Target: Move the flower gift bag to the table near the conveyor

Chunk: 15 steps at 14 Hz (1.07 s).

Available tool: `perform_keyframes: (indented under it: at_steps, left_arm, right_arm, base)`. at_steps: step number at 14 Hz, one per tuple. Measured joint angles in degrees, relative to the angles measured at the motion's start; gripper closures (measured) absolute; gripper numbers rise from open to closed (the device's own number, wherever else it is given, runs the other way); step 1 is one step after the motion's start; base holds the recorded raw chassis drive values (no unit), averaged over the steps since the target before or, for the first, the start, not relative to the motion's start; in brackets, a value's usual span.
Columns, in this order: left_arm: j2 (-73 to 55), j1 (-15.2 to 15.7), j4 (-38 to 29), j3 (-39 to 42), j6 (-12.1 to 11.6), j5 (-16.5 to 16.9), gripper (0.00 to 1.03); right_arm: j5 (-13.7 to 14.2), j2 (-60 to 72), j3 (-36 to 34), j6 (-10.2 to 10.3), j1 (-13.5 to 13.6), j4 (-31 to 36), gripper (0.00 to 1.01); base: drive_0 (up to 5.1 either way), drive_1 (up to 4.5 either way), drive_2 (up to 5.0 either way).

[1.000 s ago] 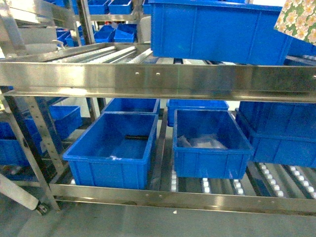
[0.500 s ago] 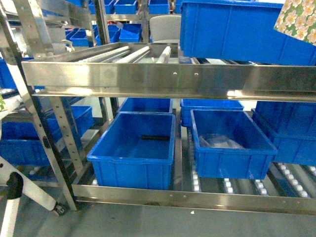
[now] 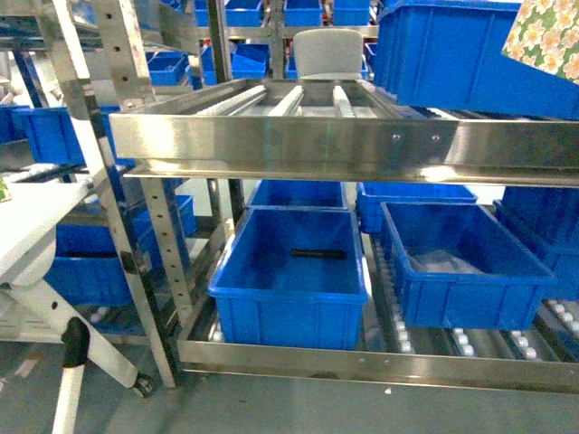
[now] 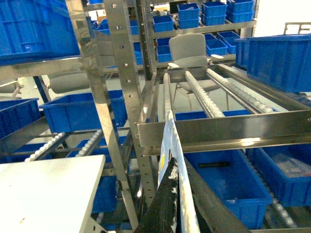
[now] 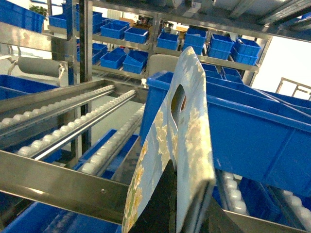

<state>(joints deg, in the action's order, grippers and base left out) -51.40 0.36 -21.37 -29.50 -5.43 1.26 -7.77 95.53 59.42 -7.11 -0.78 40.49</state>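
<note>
One stainless-steel roller conveyor rack (image 3: 344,145) is facing the robot, two open blue plastic bins (image 3: 289,280) sitting on its lower lane. One white tabletop (image 4: 43,194) is showing at left. The right gripper (image 5: 182,206) is clenching the flower-print gift bag (image 5: 187,121); the left gripper (image 4: 170,204) is pinching a second flat printed bag (image 4: 174,160).

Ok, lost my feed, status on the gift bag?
Right gripper shut on gift bag, held high. Left gripper shut on a flat sheet. Table at left; conveyor dead ahead.
</note>
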Motion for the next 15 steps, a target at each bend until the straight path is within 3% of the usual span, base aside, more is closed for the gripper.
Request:
perform_keyframes:
  at_steps: [15]
  left_arm:
    - [0.0,0.0,0.1,0.0,0.0,0.0,1.01]
  right_arm:
    - [0.0,0.1,0.1,0.0,0.0,0.1,0.99]
  base:
    - [-5.0,2.46,2.5]
